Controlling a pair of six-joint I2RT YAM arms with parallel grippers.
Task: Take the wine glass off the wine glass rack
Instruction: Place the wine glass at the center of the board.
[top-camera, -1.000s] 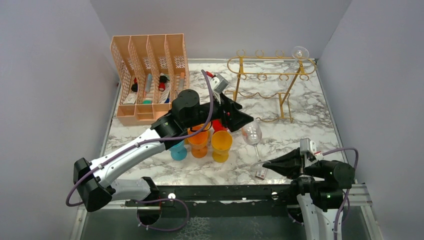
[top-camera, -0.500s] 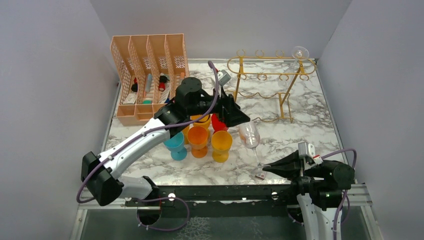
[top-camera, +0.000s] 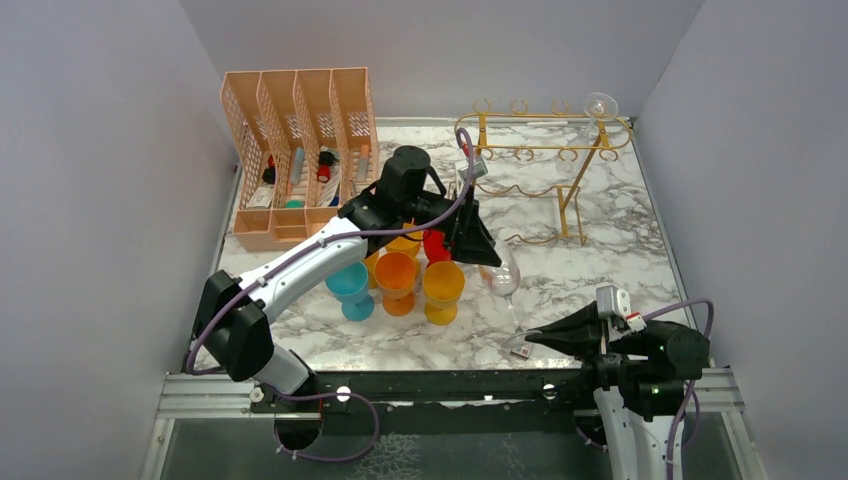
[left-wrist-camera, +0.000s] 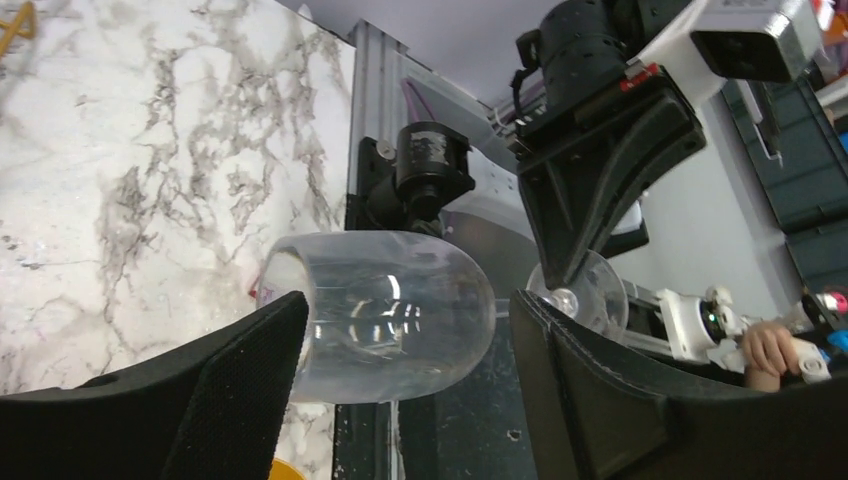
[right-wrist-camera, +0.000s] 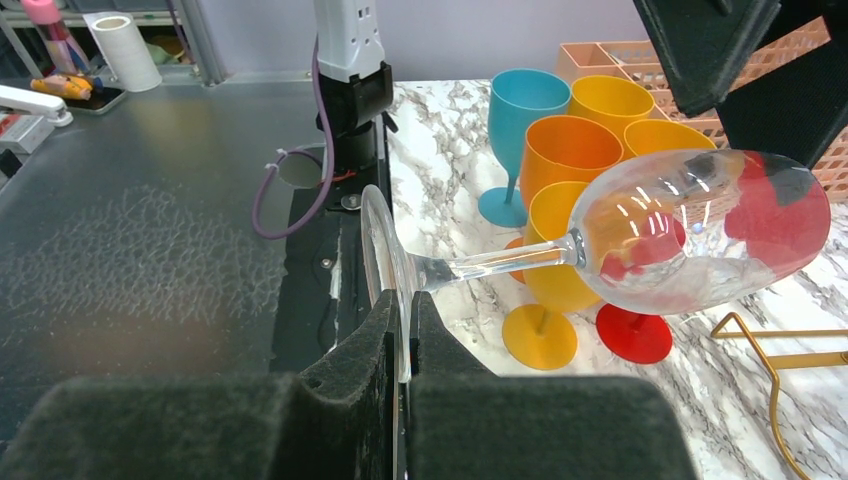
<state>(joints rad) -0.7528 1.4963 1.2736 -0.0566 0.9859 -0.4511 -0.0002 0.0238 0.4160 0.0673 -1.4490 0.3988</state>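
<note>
Wine glass: your wine glass (top-camera: 500, 272) is off the wine glass rack (top-camera: 548, 148) and lies nearly on its side above the marble table (top-camera: 600, 240), bowl toward the middle, foot toward the near edge.
Right gripper: your right gripper (right-wrist-camera: 403, 320) has its fingers pressed together on the rim of the glass's foot, and the stem runs away from it to the bowl (right-wrist-camera: 700, 240).
Left gripper: your left gripper (left-wrist-camera: 410, 300) stands spread, one finger on each side of the bowl (left-wrist-camera: 385, 315). You see a gap on one side; on the other, contact cannot be told.
Rack: it stands at the back right, apart from the held glass, with a second glass (top-camera: 600, 103) hanging at its right end.
Neighbours: coloured goblets (top-camera: 397, 275) stand just left of the bowl; the peach file organiser (top-camera: 300, 130) is at the back left.
</note>
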